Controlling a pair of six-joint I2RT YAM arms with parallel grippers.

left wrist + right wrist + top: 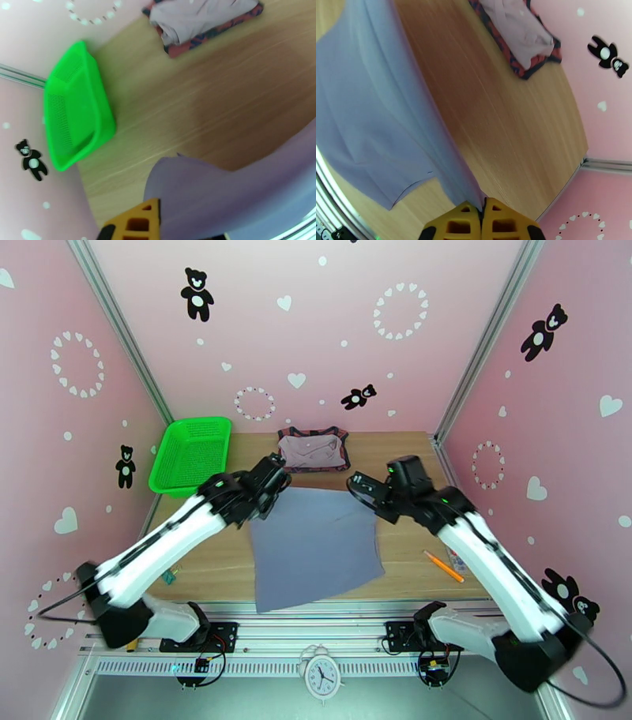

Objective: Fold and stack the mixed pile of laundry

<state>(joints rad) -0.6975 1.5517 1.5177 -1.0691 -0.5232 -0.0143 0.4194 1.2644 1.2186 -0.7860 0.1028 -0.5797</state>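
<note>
The left fingers [136, 223] are closed on one top corner of the grey-lavender shirt [316, 544], and the right fingers [462, 225] are pinched tight on the other. The shirt spreads between them across the middle of the top view, its lower edge reaching the near edge of the table [411, 548]. At upper centre, a pale mauve piece [312, 447] lies folded on the red tank top [316, 468]. A green basket [162, 469] sits at upper left.

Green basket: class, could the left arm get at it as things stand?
Probably yes: bare table lies between the left arm and the green basket. But its fingers are shut on the grey-lavender shirt, which it must release first.
</note>
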